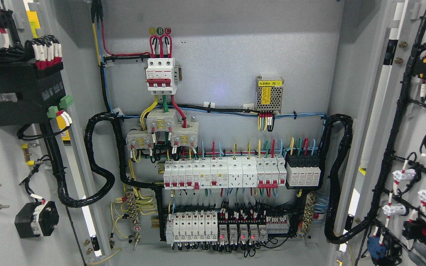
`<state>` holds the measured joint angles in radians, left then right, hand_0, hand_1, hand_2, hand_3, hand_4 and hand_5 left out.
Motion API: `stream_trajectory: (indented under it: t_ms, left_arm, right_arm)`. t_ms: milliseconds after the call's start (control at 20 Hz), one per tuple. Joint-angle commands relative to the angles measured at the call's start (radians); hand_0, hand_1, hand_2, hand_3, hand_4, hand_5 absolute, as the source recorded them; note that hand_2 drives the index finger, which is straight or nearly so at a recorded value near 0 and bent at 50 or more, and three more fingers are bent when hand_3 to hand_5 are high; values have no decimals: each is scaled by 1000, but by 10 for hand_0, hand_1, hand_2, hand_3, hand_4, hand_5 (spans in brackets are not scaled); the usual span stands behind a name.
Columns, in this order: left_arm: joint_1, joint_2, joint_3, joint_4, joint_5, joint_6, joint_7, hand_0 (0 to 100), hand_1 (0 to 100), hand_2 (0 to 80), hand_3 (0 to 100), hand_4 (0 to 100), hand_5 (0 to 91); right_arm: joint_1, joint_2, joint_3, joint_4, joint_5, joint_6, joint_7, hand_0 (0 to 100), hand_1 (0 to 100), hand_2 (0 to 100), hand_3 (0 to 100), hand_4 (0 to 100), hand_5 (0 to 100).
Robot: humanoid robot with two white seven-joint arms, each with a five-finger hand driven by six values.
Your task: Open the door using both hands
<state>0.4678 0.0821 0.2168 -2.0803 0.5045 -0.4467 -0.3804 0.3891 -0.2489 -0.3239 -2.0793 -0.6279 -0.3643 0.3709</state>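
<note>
An electrical cabinet stands in front of me with both doors swung wide. The left door (2, 155) fills the picture's left side and shows its inner face with a black block and wiring. The right door (416, 122) fills the right side, its inner face covered with black cable looms and white connectors. Between them the back panel (220, 55) is in full view with a red and white main breaker (160, 74), rows of white breakers (220, 173) and a small metal power supply (269, 94). Grey fingers of my right hand show at the bottom right corner.
Thick black cable bundles (100, 159) loop from the back panel to each door. Lower relays (235, 231) glow with red lights. The cabinet floor (213, 258) is grey metal at the bottom edge.
</note>
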Motion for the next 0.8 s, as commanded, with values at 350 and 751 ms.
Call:
stream_trajectory:
  t_ms: [350, 751]
  left_arm:
    - [-8, 97, 219, 37, 160, 111, 2, 0, 0, 0, 0, 0, 0]
    - [-14, 196, 369, 80, 342, 215, -66, 0, 0, 0, 0, 0, 0]
  right_arm:
    - [10, 25, -52, -1, -3, -8, 0, 201, 120, 0, 0, 0, 0]
    - [10, 39, -89, 4, -3, -5, 0, 201, 121, 0, 0, 0, 0]
